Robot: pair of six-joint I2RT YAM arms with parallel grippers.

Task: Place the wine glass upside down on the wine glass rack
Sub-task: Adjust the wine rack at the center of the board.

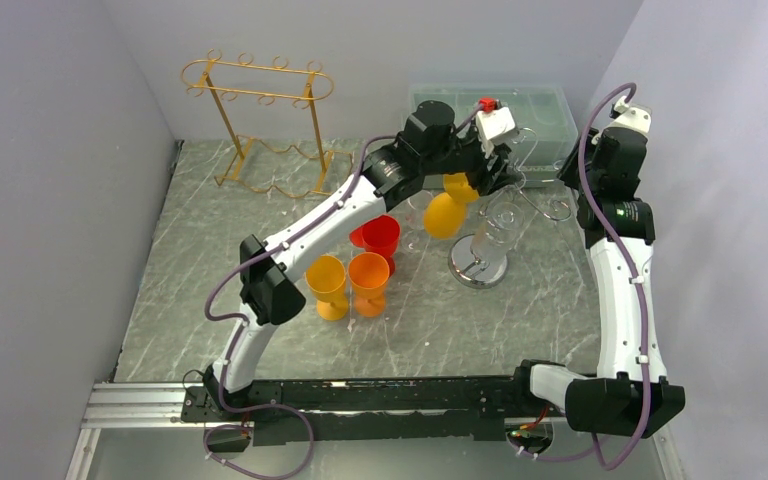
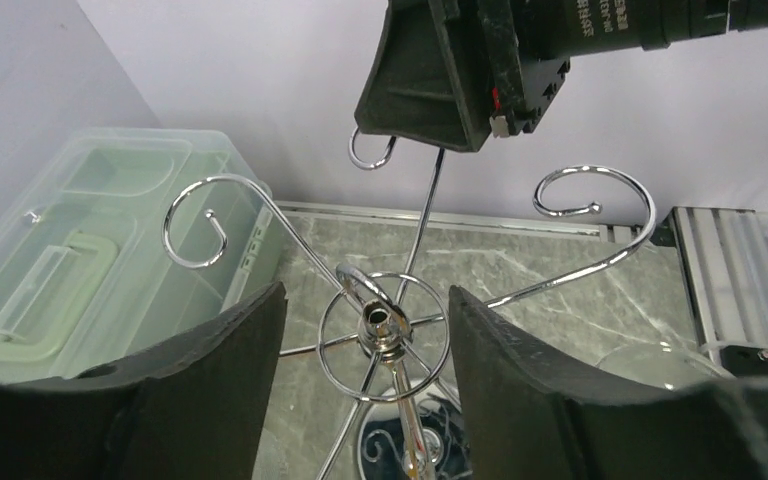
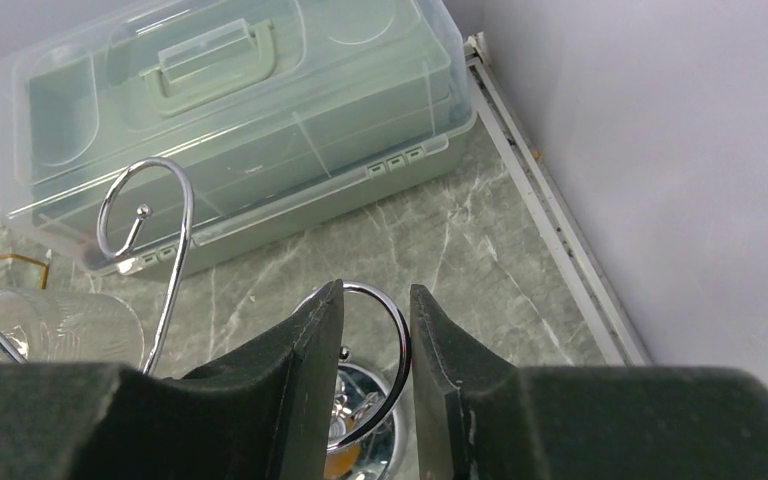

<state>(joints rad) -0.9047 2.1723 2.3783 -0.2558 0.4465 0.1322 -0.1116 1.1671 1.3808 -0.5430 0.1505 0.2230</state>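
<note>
Though close, rack (image 2: 378, 318) partly cropped

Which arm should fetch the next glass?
Left. The left end effector is open above the rack, and the orange glasses stand nearer its side; the right end effector is partly open above a rack hook.

The top camera hangs high behind the robot, looking down and forward over the whole desk (image 1: 210, 250). Both wrist cameras sit close above the chrome rack (image 2: 380, 318) — left facing the side wall (image 2: 260, 100), right tilted toward the clear box (image 3: 240, 90) — which all three views share.
</note>
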